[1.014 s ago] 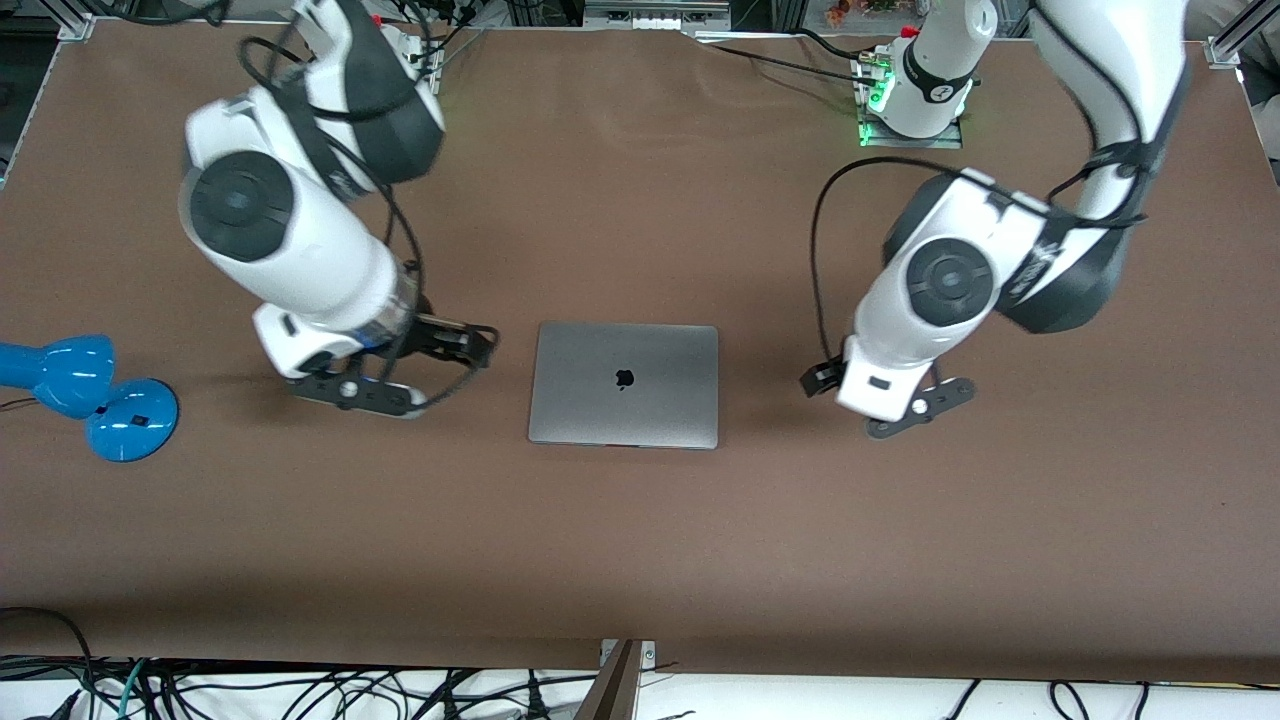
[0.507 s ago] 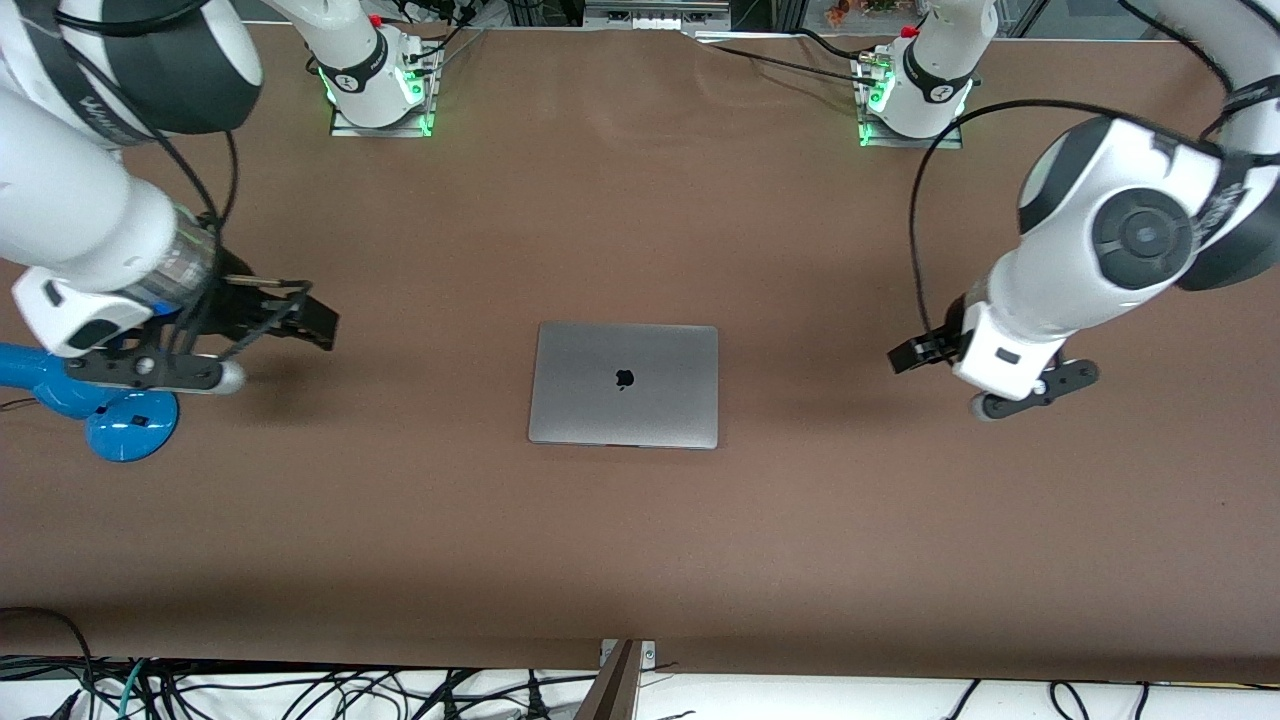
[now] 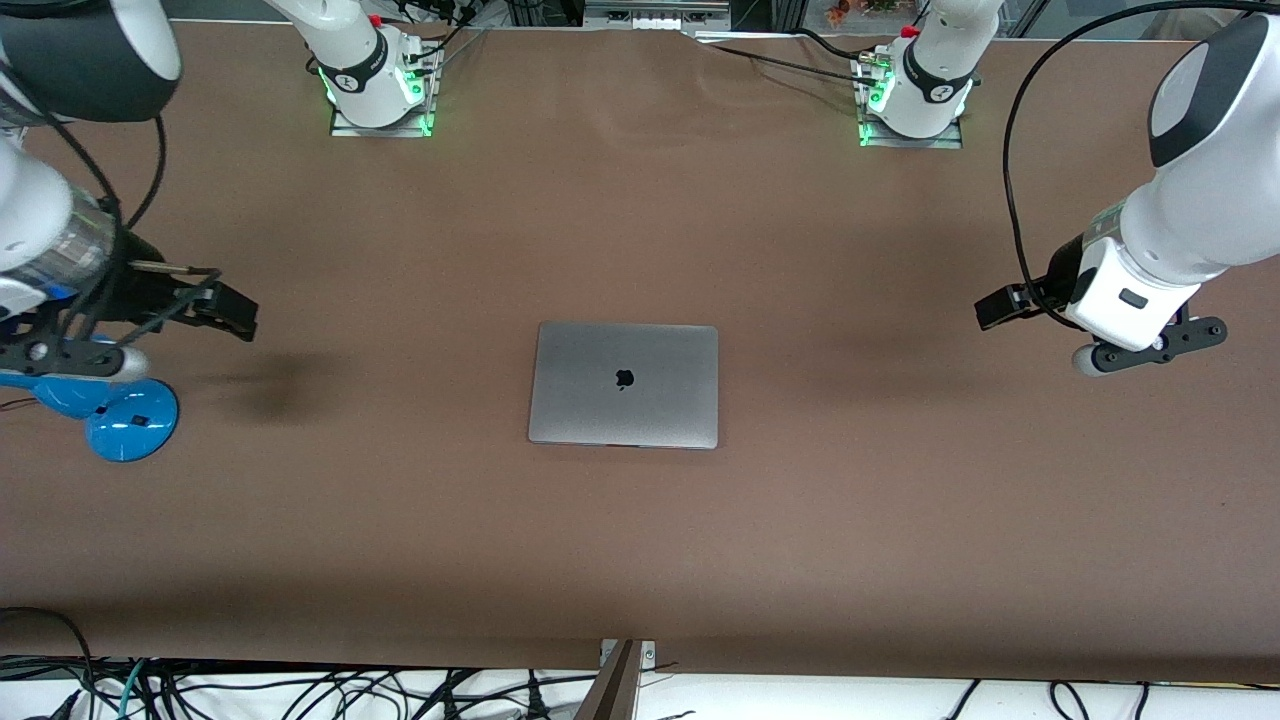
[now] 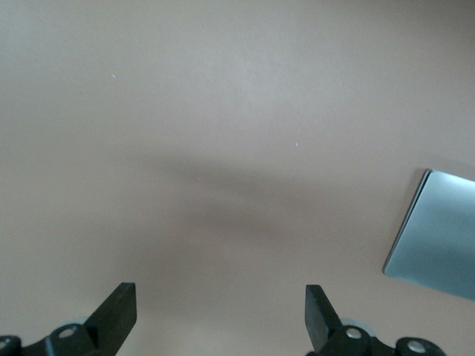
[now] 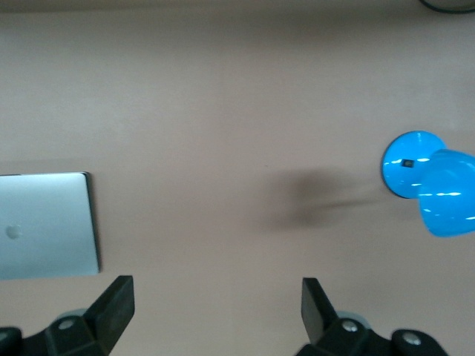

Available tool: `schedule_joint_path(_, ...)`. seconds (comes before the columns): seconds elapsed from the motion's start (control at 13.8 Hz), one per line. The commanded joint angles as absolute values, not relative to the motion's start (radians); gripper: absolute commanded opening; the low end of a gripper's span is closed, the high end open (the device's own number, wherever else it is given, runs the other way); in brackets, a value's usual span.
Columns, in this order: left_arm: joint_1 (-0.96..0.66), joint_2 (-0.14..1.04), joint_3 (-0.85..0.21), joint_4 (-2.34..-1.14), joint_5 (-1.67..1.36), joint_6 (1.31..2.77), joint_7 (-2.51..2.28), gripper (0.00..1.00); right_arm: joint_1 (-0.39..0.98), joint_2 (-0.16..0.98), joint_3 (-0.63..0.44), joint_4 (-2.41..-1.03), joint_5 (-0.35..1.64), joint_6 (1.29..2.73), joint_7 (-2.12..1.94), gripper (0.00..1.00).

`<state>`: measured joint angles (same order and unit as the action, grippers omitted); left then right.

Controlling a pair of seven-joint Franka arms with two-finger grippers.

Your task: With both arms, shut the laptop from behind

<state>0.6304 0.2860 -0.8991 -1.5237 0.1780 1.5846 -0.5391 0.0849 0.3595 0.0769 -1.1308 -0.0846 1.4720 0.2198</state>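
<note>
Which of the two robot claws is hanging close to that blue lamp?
The right gripper, at the right arm's end of the table, hangs open just above the blue lamp. The left gripper, also open, hangs at the left arm's end.

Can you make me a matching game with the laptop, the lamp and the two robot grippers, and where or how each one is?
Things:
1. laptop
2. blue desk lamp
3. left gripper
4. right gripper

Descriptions:
A. open, up over bare table toward the left arm's end
B. shut flat in the middle of the table, logo facing up
C. open, up in the air beside the lamp
D. standing at the right arm's end of the table

Right pairs: 1-B, 2-D, 3-A, 4-C
</note>
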Motion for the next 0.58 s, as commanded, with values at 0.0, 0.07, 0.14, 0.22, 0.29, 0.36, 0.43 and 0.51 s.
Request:
schedule_joint_path(0.0,0.493,0.144,-0.656,-1.558,0.052,1.572,-0.387,1.00,0.016,0.313,0.095,-1.177,-0.083,1.456,0.151,1.00)
schedule_joint_path(0.07,0.461,0.123,-0.602,-1.563,0.045,1.563,-0.346,1.00,-0.014,0.310,0.095,-1.177,-0.046,1.445,0.144,1.00)
schedule_joint_path(0.14,0.416,0.103,-0.539,-1.566,0.028,1.542,-0.321,1.00,-0.044,0.310,0.094,-1.177,-0.002,1.424,0.143,1.00)
schedule_joint_path(0.22,0.367,0.086,-0.467,-1.566,0.012,1.528,-0.301,1.00,-0.061,0.310,0.094,-1.178,0.015,1.419,0.138,1.00)
schedule_joint_path(0.29,0.323,0.075,-0.407,-1.566,0.009,1.511,-0.278,1.00,-0.064,0.310,0.094,-1.180,0.009,1.416,0.115,1.00)
schedule_joint_path(0.36,0.293,0.065,-0.356,-1.566,0.008,1.500,-0.249,1.00,-0.063,0.308,0.092,-1.180,0.002,1.416,0.098,1.00)
schedule_joint_path(0.43,0.266,0.057,-0.312,-1.568,0.006,1.497,-0.212,1.00,-0.064,0.308,0.091,-1.183,0.005,1.416,0.095,1.00)
schedule_joint_path(0.51,0.220,0.051,-0.246,-1.568,-0.011,1.493,-0.181,1.00,-0.064,0.307,0.091,-1.186,0.008,1.416,0.094,1.00)
